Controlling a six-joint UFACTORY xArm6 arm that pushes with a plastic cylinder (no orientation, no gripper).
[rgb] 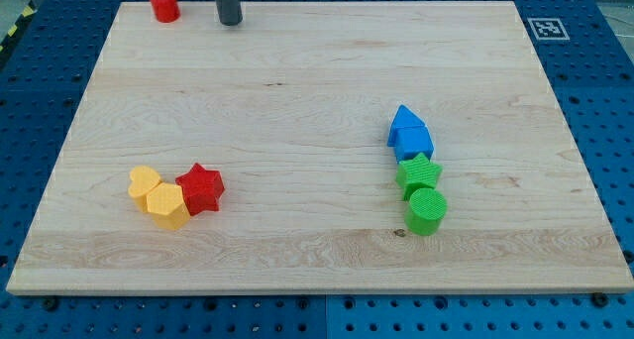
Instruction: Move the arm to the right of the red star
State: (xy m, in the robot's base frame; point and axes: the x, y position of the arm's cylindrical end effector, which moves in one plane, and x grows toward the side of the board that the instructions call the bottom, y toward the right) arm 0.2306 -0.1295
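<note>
The red star (202, 188) lies on the wooden board (317, 91) at the lower left, touching a yellow hexagon block (165, 204) on its left. A yellow heart-like block (145, 182) sits just beyond that. My tip (230, 22) is at the top of the view, left of centre, far above the red star and slightly to its right. It touches no block.
A red cylinder (164, 4) stands at the top left, close to the left of my tip. At the right, two blue blocks (409, 133), a green star (419, 172) and a green cylinder (427, 211) form a column.
</note>
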